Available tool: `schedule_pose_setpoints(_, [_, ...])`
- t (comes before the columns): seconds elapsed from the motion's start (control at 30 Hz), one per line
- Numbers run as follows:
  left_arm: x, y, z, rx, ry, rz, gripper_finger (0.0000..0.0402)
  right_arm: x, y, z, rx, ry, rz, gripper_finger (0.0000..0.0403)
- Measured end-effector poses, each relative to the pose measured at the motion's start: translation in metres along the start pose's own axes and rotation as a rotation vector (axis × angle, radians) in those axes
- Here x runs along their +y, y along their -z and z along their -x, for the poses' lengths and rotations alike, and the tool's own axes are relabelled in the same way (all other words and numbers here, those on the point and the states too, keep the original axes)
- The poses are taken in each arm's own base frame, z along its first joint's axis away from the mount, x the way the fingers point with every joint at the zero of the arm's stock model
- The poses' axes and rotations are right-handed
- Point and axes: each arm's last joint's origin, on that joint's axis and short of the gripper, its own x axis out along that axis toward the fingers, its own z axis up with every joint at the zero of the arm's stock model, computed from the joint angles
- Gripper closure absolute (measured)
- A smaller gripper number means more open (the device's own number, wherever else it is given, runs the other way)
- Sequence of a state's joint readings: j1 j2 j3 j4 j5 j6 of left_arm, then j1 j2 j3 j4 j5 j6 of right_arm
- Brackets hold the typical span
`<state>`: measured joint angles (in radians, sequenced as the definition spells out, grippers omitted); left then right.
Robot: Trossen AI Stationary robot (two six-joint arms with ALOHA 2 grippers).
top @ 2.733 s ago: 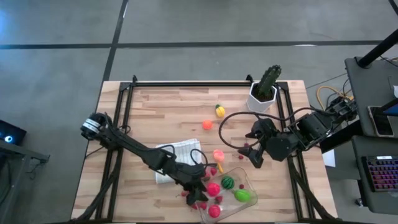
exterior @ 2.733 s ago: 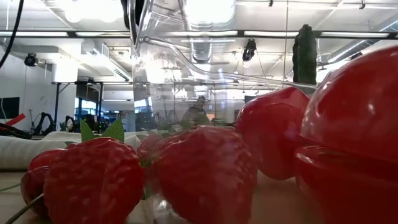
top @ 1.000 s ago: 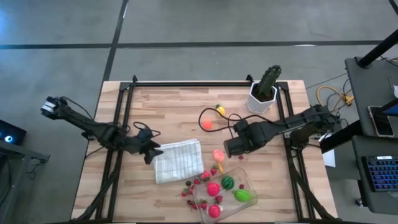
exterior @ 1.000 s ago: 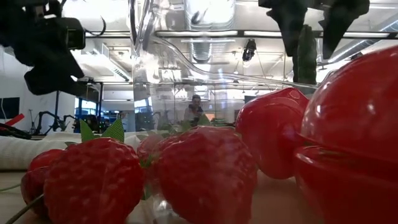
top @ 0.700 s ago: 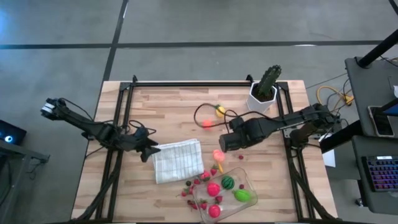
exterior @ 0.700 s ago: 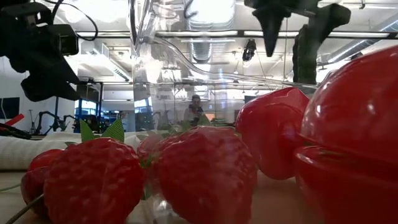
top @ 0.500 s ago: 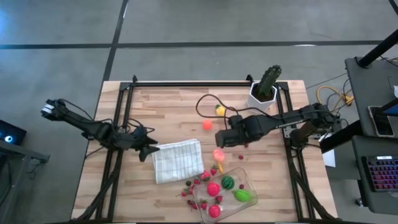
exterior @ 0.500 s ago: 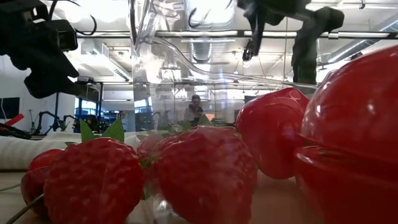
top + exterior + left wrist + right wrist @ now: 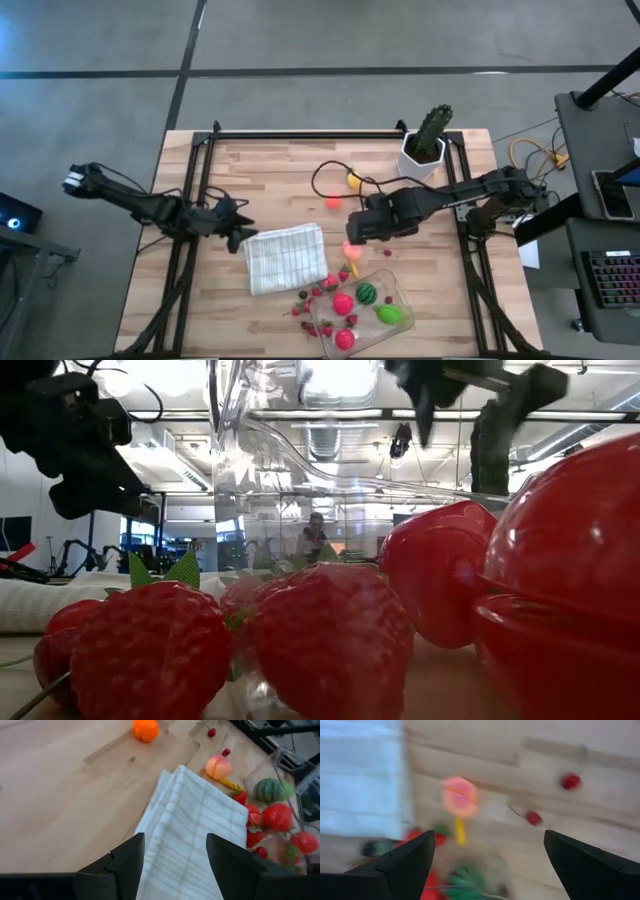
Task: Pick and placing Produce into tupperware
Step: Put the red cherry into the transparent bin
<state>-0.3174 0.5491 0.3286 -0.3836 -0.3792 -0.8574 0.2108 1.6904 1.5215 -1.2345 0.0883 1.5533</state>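
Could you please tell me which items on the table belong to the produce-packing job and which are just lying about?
Job: tupperware, peach, orange, yellow fruit, watermelon, strawberries.
Lying about: folded cloth, potted cactus.

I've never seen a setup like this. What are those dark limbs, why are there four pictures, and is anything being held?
These are two robot arms at a wooden table, each ending in a two-finger gripper. One picture looks straight down, one looks across at table height past big red strawberries, and two come from cameras on the arms' wrists.

The left gripper waits beside a folded checked cloth, partly open and empty. The right gripper hangs wide open above a pink peach, holding nothing.

A clear tupperware near the front edge already has some toy fruit in it; small berries lie around it. An orange fruit, a yellow one and a potted cactus sit farther back.
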Motion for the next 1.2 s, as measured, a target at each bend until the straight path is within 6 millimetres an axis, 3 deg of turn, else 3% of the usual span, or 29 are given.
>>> schedule_pose_setpoints(0.17, [0.003, -0.003, -0.002, -0.021, -0.025, 0.021, 0.0204, -0.014, 0.007, -0.041, 0.131, 0.249, 0.016, 0.0039])
schedule_pose_setpoints(0.33, [0.004, -0.003, -0.005, -0.014, -0.043, 0.021, 0.0204, -0.021, 0.011, -0.074, 0.196, 0.209, 0.007, 0.0039])
schedule_pose_setpoints(0.6, [0.007, -0.001, -0.004, -0.008, -0.046, 0.020, 0.0204, -0.060, 0.008, -0.097, 0.127, 0.272, -0.127, 0.0039])
schedule_pose_setpoints(0.83, [0.010, 0.002, -0.004, -0.021, -0.030, 0.027, 0.0204, -0.087, -0.001, -0.112, 0.030, 0.185, -0.278, 0.0039])
schedule_pose_setpoints(1.1, [0.009, 0.002, -0.005, -0.030, -0.015, 0.034, 0.0204, -0.100, -0.008, -0.129, 0.003, 0.178, -0.314, 0.0042])
schedule_pose_setpoints(1.2, [0.009, 0.002, -0.006, -0.023, -0.012, 0.033, 0.0204, -0.102, -0.011, -0.131, -0.029, 0.179, -0.332, 0.0064])
